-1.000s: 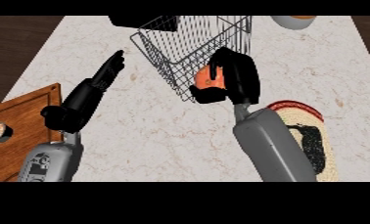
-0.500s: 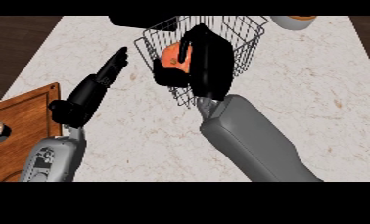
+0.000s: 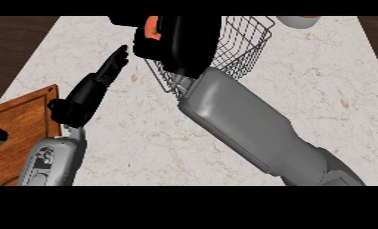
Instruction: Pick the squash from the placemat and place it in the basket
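Two hands show: the right hand (image 3: 181, 43) curls round the orange squash (image 3: 152, 26) over the wire basket (image 3: 244, 43) at upper centre — the left hand (image 3: 92, 90) rests straight-fingered above the tabletop (image 3: 317, 83), left.

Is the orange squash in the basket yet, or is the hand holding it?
Held: the right hand curls round the squash above the wire basket; whether it rests inside, cannot tell.
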Robot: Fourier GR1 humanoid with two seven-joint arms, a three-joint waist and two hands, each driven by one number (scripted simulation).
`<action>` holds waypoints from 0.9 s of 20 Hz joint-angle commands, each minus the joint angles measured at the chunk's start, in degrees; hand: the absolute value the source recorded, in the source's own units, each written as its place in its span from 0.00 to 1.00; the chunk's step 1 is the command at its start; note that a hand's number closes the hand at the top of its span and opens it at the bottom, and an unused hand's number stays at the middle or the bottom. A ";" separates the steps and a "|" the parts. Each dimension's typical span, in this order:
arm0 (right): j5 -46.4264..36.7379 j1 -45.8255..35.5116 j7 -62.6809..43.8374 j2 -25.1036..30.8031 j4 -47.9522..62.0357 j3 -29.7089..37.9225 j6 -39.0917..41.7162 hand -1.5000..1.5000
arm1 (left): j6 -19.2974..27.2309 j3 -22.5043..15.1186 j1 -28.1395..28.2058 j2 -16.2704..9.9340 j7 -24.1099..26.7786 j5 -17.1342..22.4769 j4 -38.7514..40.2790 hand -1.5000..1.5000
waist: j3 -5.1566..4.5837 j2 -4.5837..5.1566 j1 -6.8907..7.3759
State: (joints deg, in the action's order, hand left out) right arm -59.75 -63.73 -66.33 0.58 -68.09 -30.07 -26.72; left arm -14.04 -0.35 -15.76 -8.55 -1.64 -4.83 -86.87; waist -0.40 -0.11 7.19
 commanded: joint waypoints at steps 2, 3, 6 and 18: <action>-2.51 -7.90 -15.79 -0.55 6.58 3.17 -3.76 1.00 | -0.62 1.35 -0.30 -0.93 0.88 0.81 0.97 0.50 | 0.05 0.56 -0.50; -4.25 -8.62 -16.86 -0.54 7.55 2.82 -4.56 1.00 | -0.80 0.87 -0.48 -0.91 1.27 0.42 1.23 0.50 | 0.03 0.51 -0.68; -6.42 -11.66 -17.62 -0.54 10.44 5.79 -5.90 1.00 | 0.84 0.28 1.12 0.25 1.13 -0.57 0.45 0.50 | 0.14 0.35 -1.35; -8.11 -12.06 -16.69 -0.54 21.55 10.99 -12.08 1.00 | 0.59 2.26 1.94 -1.04 3.17 0.07 0.55 0.50 | 0.25 0.78 -3.05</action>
State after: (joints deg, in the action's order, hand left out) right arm -68.11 -74.93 -70.34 0.63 -49.65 -19.67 -33.26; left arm -13.38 1.50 -14.09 -9.54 0.61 -5.01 -86.58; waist -0.17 0.45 4.41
